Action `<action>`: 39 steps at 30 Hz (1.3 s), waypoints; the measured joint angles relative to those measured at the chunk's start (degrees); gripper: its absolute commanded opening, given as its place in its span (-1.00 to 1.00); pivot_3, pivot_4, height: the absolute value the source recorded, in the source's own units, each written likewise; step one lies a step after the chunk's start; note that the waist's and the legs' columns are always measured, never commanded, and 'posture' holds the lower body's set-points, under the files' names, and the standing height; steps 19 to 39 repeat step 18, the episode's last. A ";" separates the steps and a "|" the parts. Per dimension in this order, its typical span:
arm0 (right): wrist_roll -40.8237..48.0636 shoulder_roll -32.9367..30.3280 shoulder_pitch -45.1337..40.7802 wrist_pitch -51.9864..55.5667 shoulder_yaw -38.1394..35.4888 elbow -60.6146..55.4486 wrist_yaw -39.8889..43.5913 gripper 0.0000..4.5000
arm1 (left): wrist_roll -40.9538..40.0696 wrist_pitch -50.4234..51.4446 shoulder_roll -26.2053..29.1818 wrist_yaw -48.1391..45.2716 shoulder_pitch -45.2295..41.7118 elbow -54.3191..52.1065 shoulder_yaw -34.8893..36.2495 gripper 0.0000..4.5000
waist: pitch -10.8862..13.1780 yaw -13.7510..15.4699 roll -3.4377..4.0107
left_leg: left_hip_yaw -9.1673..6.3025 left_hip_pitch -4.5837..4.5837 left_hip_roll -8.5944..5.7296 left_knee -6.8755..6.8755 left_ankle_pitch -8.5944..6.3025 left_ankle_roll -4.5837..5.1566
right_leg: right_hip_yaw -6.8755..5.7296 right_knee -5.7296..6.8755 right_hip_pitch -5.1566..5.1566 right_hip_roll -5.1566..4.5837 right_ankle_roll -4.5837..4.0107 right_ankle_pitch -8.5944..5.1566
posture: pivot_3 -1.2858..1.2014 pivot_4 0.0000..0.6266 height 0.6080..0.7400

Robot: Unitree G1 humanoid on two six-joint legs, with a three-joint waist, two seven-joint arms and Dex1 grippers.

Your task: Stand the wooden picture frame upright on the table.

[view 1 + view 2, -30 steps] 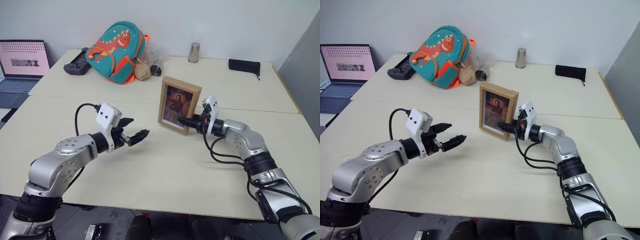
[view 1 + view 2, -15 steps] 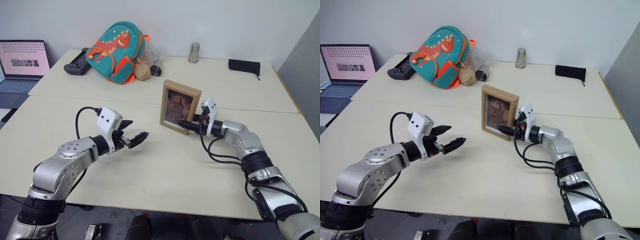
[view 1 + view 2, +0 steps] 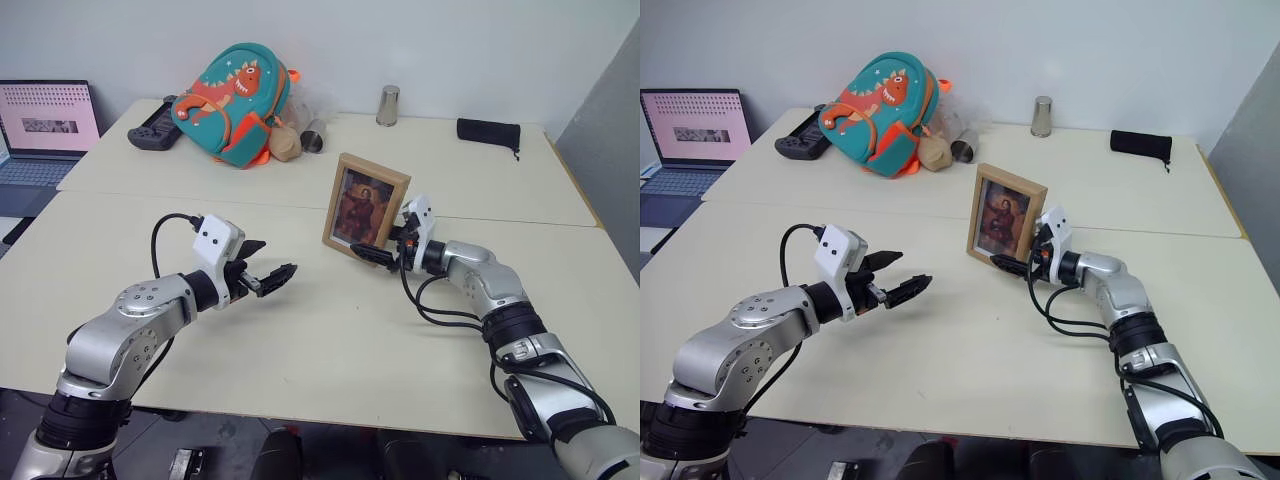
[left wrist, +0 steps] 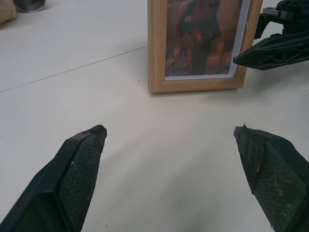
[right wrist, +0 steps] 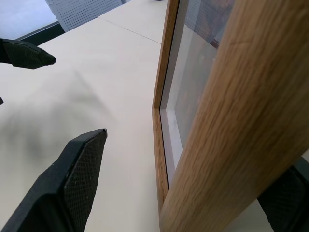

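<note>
Jaws are standing wide apart on both grippers, and neither is clasping anything. One finger of the right gripper (image 3: 392,250) is lying in front of the frame (image 3: 366,206) and the other behind it, so the frame's lower right corner is sitting in the gap; whether a finger is touching the wood cannot be told. In the right wrist view the wooden edge is running close along the camera, with one black finger (image 5: 77,183) well clear of the glass.

Near the middle of the table (image 3: 330,340), the frame is standing on its bottom edge, picture facing the robot and top leaning slightly back. Its stand is hidden behind it. In the left wrist view the bottom rail is resting flat on the tabletop.

Off to the left, the left gripper (image 3: 268,262) is hovering above the table, well apart from the frame and pointing toward it.

By the look of it, the job is nearly done: the frame is upright and appears to be bearing its own weight. What is remaining, in all likelihood, is for the right gripper to draw back without nudging the corner, which could tip the frame over.

At the far side, a dinosaur backpack (image 3: 232,98), a metal cup (image 3: 388,104), a black pouch (image 3: 489,131) and a laptop (image 3: 45,127) are sitting clear of the action.
</note>
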 measured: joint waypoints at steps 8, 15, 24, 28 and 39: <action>-1.84 0.53 5.07 -0.35 0.24 -2.06 -3.41 0.97 | 2.31 -1.47 -2.64 1.81 2.87 1.08 -0.39 1.00 | -4.32 -0.28 -0.63 | 0.10 -0.25 0.02 -0.10 0.11 -0.27 | -0.18 -0.14 -0.08 -0.07 -0.01 0.01 | 0.03 -1.00 1.00; -4.71 1.77 14.03 -2.09 0.01 -7.70 -9.21 0.97 | 6.94 -5.87 -6.72 5.18 7.77 1.18 -0.79 1.00 | -5.44 -0.43 -0.85 | 0.17 -0.09 0.02 0.01 0.02 0.00 | -0.02 -0.08 0.03 0.01 0.01 0.00 | 0.03 -1.00 1.00; -5.69 2.19 16.90 -2.92 -0.95 -10.58 -11.61 0.97 | 8.85 -7.68 -8.45 6.52 9.44 1.18 -0.84 1.00 | -5.69 -0.45 -0.89 | 0.17 -0.09 0.03 -0.02 0.02 0.00 | 0.00 -0.10 0.03 0.02 0.00 0.00 | 0.03 -1.00 1.00; -5.69 2.19 16.90 -2.92 -0.95 -10.58 -11.61 0.97 | 8.85 -7.68 -8.45 6.52 9.44 1.18 -0.84 1.00 | -5.69 -0.45 -0.89 | 0.17 -0.09 0.03 -0.02 0.02 0.00 | 0.00 -0.10 0.03 0.02 0.00 0.00 | 0.03 -1.00 1.00; -5.69 2.19 16.90 -2.92 -0.95 -10.58 -11.61 0.97 | 8.85 -7.68 -8.45 6.52 9.44 1.18 -0.84 1.00 | -5.69 -0.45 -0.89 | 0.17 -0.09 0.03 -0.02 0.02 0.00 | 0.00 -0.10 0.03 0.02 0.00 0.00 | 0.03 -1.00 1.00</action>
